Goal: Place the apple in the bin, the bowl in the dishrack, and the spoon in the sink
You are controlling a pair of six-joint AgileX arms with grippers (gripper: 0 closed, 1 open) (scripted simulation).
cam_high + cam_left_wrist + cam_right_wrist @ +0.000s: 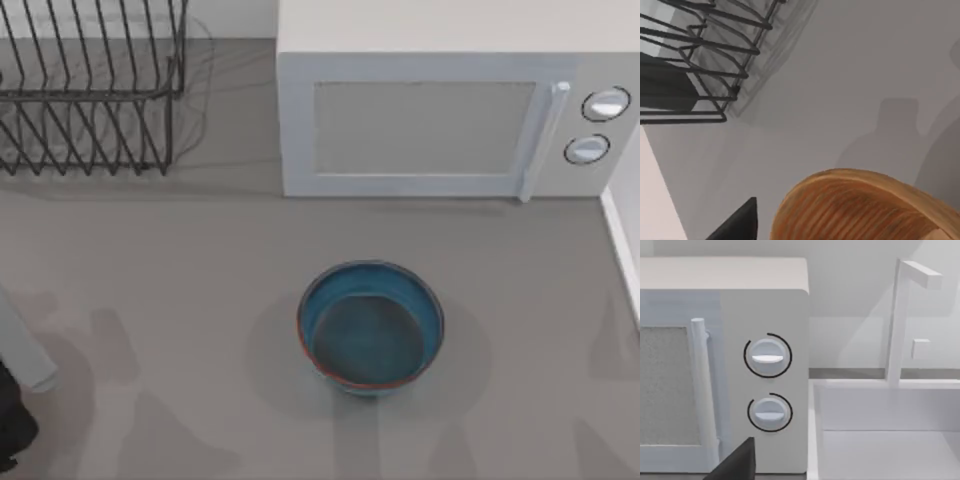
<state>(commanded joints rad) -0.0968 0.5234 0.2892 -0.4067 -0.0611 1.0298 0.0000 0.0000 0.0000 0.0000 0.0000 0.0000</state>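
Blue bowl (371,325) upright on bench (180,270), in front of microwave (440,120); dishrack (90,90) left of microwave. Left arm (20,360) not yet parked, claw state unclear. Bowl step pending: grasp rim, lift, carry to rack.

bowl (371,327): teal-blue wall, reddish-brown rim, greyish inside
dishrack (90,90): black wire bars
microwave (440,120): white, grey speckled window
table (180,300): plain grey
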